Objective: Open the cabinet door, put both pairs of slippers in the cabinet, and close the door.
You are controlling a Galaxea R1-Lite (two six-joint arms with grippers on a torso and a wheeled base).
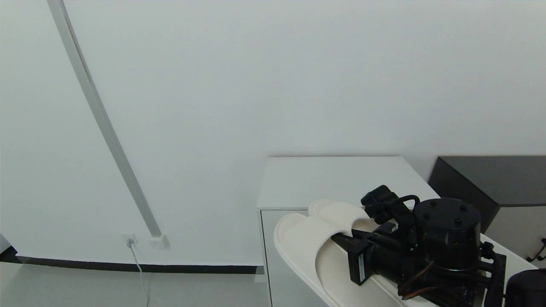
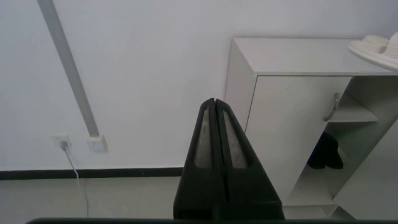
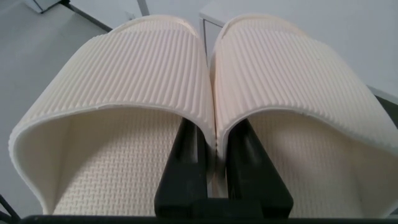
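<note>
Right hand (image 1: 345, 241) in the head view grips a pair of white slippers (image 1: 307, 243), its fingers pushed in under the straps. The pair is lifted in front of the white cabinet (image 1: 332, 181) with its toes pointing away from the robot. A dark box (image 1: 490, 179) stands just beside the cabinet on the right. On the wall to the left, a grey conduit (image 1: 98, 115) slants down to a socket (image 1: 129, 241), from which a cable (image 1: 140, 273) hangs.

From the left wrist, the left hand (image 2: 215, 143) has its two fingers pressed together with nothing between them. It is well apart from the cabinet (image 2: 292, 56). One door (image 2: 292, 137) with a handle (image 2: 333, 107) is shut. The compartment beside it stands open and shows a shelf (image 2: 351, 115). Below the shelf lies a dark shape (image 2: 326, 152), too small to tell what it is. The slippers (image 2: 379, 50) show at the cabinet's top edge, but I cannot tell whether they touch it.

From the right wrist, the slippers (image 3: 205, 106) lie side by side. The right hand (image 3: 214, 134) clamps their two inner strap edges together between its fingers (image 3: 183, 162).
</note>
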